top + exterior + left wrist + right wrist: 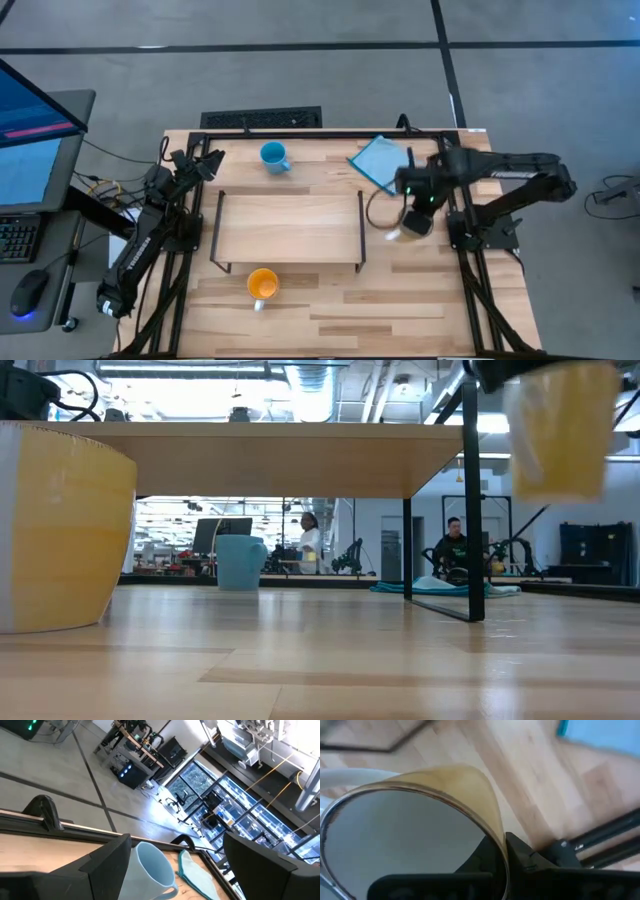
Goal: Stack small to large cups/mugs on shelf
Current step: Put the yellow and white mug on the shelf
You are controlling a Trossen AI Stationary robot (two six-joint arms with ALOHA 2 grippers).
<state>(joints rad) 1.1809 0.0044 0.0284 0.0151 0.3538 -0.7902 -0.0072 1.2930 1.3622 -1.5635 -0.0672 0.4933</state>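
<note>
The yellow mug (558, 430) hangs in my right gripper (415, 218) above the table, right of the shelf (290, 228), a light-wood board on black wire legs. The blue mug (273, 156) stands on the table behind the shelf. The orange mug (262, 285) stands in front of it and fills the low view's left (60, 530). My left gripper (205, 160) is open and empty at the far left, left of the blue mug, which also shows in the left wrist view (150, 870). My right gripper holds the yellow mug by its rim (495, 837), one dark finger (525, 862) outside the wall and the other inside the hollow. The fingers come from above. The mug hangs below them with its mouth up, lifted clear of the table.
A flat blue cloth (378, 160) lies just right of the middle of the table, behind my right gripper. The shelf's black legs (470, 510) stand close to the left of the lifted mug. People show in the room beyond the table.
</note>
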